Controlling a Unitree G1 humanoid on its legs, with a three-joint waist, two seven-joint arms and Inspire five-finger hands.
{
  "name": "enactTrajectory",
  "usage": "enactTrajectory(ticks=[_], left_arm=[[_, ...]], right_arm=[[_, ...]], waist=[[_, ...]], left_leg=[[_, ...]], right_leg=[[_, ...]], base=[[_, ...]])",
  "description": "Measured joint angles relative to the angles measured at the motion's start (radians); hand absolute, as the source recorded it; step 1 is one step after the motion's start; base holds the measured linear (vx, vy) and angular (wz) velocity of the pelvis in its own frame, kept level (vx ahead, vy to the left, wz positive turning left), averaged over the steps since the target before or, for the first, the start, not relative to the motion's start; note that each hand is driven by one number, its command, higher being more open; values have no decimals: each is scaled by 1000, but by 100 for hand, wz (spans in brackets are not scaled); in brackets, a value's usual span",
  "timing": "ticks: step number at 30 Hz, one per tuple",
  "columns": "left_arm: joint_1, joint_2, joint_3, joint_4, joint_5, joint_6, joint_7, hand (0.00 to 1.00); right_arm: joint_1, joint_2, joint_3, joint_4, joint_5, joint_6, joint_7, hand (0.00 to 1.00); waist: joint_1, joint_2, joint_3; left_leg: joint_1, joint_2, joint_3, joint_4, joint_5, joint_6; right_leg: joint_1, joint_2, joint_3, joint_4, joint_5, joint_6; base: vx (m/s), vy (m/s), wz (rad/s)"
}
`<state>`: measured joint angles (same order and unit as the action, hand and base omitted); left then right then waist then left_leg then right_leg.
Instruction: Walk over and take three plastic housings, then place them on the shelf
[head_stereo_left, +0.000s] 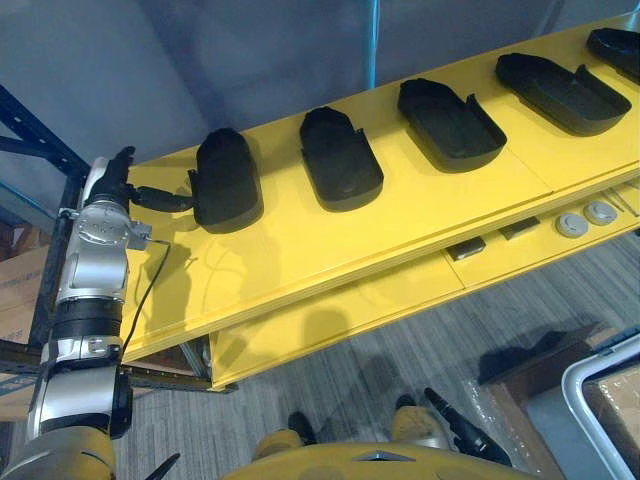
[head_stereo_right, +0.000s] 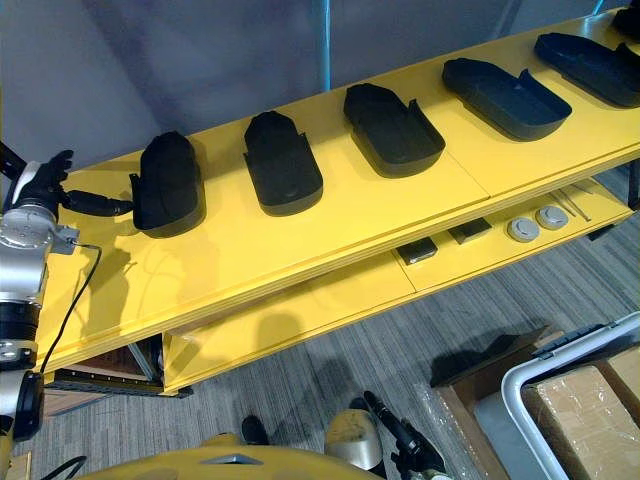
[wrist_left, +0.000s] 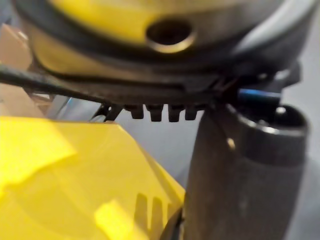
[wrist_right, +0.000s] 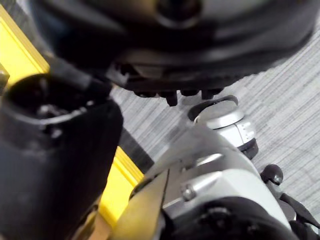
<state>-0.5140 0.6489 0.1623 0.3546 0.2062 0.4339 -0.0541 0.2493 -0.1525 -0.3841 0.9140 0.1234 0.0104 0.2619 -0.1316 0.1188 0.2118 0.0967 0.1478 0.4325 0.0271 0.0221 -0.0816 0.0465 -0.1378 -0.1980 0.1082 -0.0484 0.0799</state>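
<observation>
Left fingers (head_stereo_left: 165, 201): stretching out straight and clamping nothing; the thumb's tip is reaching the left side of the leftmost housing (head_stereo_left: 225, 180) and seems to be touching it.
Left hand (head_stereo_left: 130, 190): hovering just left of the leftmost housing, with the fingers sticking up, away from the outstretched thumb.
Leftmost housing: lying hollow side up, black, near the left end of the top shelf board (head_stereo_left: 300, 250).
Top shelf board: yellow, running from under the leftmost housing away to the right and carrying the whole row.
Second housing (head_stereo_left: 340, 160): sitting just right of the leftmost housing, apart from it, also hollow side up.
Third housing (head_stereo_left: 450, 125): lying farther right of the leftmost housing, hollow side up.
Fourth housing (head_stereo_left: 560, 92): resting farther right again, hollow side up, apart from its neighbours.
Fifth housing (head_stereo_left: 615, 45): lying farthest from the leftmost housing, running past the view's edge.
Lower shelf board (head_stereo_left: 330, 310): yellow, sticking out below and in front of the leftmost housing.
Round silver discs (head_stereo_left: 586, 218): sitting side by side on the lower shelf board, well to the right of the leftmost housing.
Flat dark pieces (head_stereo_left: 465, 248): lying on the lower shelf board, between the discs and the leftmost housing.
Right hand (head_stereo_left: 455, 422): hanging low over the grey carpet (head_stereo_left: 400, 350), well below and right of the leftmost housing; it is spread.
Cardboard box (head_stereo_right: 590, 400): sitting down by the carpet, far below and right of the leftmost housing.
</observation>
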Motion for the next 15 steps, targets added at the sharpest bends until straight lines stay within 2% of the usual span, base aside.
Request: enactTrajectory(ticks=[2,5,8,10,11,13,15], left_arm=[[10,1,0,-38,-7,-21,18,100],[14,4,0,-97,-75,-89,79,100],[63,5,14,-232,-235,-195,135,100],[131,-18,22,-367,-381,-301,160,100],[147,-33,24,-397,-406,-328,166,100],[223,-110,55,-490,-431,-433,183,100],[289,-177,68,-528,-378,-516,204,100]], right_arm=[[-1,0,0,11,0,0,-6,100],[1,1,-1,24,0,0,-8,100],[-6,2,-19,34,0,-2,-11,100],[-11,4,-37,35,0,-15,-16,100],[-11,6,-38,35,0,-20,-17,100],[-23,12,-37,35,0,-31,-23,100],[-30,14,-35,35,0,-38,-29,100]], waist=[[4,-4,-5],[19,-14,-14],[23,-20,-20],[22,-21,-30],[22,-22,-32],[23,-23,-39],[28,-17,-44]], left_leg=[[1,-1,0,-1,-2,1],[0,-5,-1,-7,0,3],[0,-12,-8,-14,7,8],[0,-16,-17,-16,7,8],[1,-16,-20,-16,7,8],[3,-15,-25,-17,7,8],[7,-14,-26,-21,7,8]], right_leg=[[7,0,-1,-14,10,3],[10,0,-1,-25,22,7],[20,-3,-5,-31,29,15],[35,-4,-15,-49,35,16],[41,-4,-17,-54,35,16],[46,-2,-19,-61,36,16],[50,0,-19,-64,36,16]], base=[[-47,19,1],[0,0,0],[47,9,8],[81,6,11],[74,-1,9],[42,-15,2],[0,0,0]])
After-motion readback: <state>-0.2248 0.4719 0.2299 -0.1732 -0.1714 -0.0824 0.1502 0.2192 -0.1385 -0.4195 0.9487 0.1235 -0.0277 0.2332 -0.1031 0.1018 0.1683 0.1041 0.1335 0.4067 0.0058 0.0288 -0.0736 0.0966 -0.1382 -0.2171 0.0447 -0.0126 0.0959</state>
